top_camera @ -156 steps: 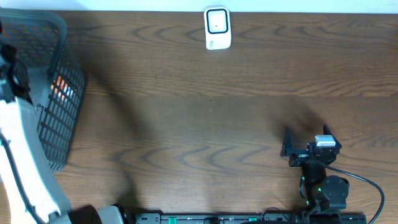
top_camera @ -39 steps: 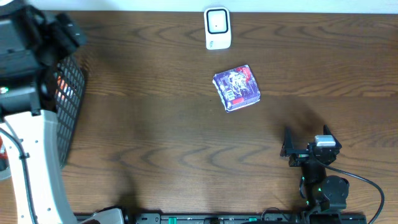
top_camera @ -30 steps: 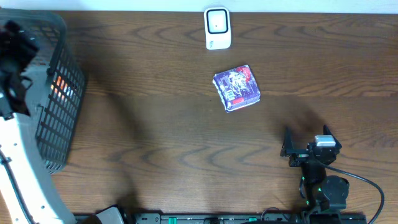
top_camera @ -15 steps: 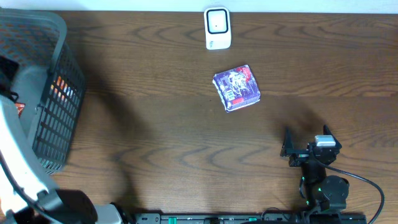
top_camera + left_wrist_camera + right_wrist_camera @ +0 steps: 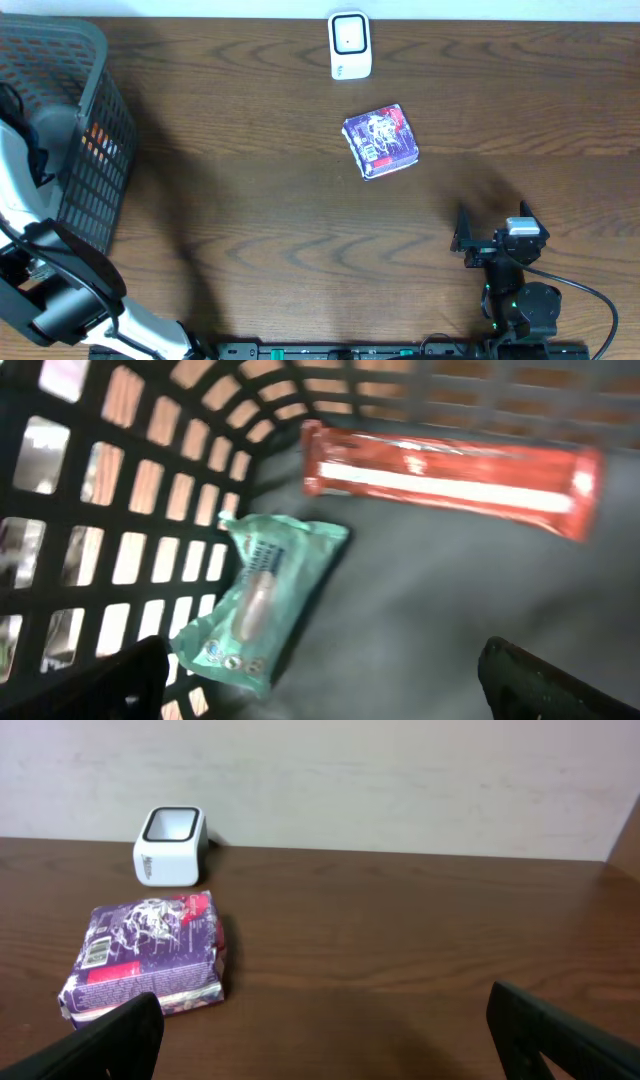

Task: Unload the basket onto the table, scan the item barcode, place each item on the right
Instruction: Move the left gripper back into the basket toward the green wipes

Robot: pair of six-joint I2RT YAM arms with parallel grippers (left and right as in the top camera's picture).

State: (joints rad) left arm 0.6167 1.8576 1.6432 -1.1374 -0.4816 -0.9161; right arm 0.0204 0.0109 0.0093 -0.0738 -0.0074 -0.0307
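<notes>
The purple packet [image 5: 380, 142] was not on the surface [image 5: 250, 220] five seconds back. It lies there now, flat, at about 5 o'clock from the scanner [image 5: 350, 45] and near it but not touching. It has not shifted over the last second or so.

What has moved is our left arm. A second ago it was up over the rim of the basket [image 5: 95, 60] at the 9 o'clock edge; now it reaches down inside, and the overhead view does not show the hand itself. The left wrist view shows the left hand [image 5: 330, 690] with its fingers spread wide and nothing between them. It hangs over the basket floor, where a teal packet [image 5: 262, 600] lies against the mesh wall at 9 o'clock and a red bar [image 5: 450, 477] lies at 1 o'clock, apart from it.

The right hand [image 5: 330, 1040] has stayed parked at 4 o'clock above the surface, wide open and empty, looking toward the purple packet and the scanner behind it. A pale label [image 5: 97, 953] on the packet's near corner may be the barcode; it is too small for us to be sure.

We judge that one item is out of the basket but not yet shown to the scanner. With the left hand back among the remaining goods, either it is going for a second item or the packet is left for the right hand. We cannot tell which.
</notes>
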